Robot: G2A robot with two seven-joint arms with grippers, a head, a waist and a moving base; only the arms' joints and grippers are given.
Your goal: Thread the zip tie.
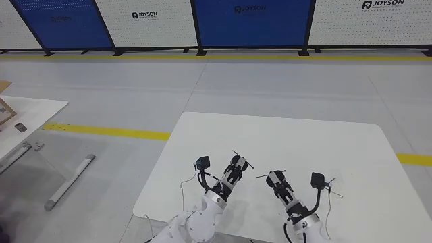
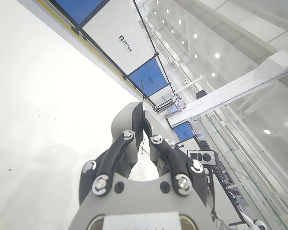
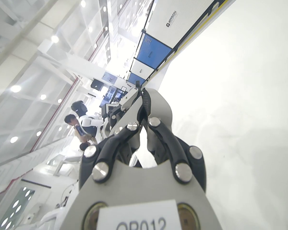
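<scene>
Inside the left pincer (image 2: 142, 112), clamped shut: the zip tie (image 2: 142, 92), tail poking past the tips. Right pincer (image 3: 141, 93) pinches another one, I think. Looks light, whippy and slick; I'd hold near the tip.

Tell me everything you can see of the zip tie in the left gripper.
Thin black strip, plastic by its look. The zip tie is pinched between the ribbed pads of the shut left gripper. One straight, narrow end pokes out past the gripper's tip; a short curved bit shows behind the pads.
</scene>
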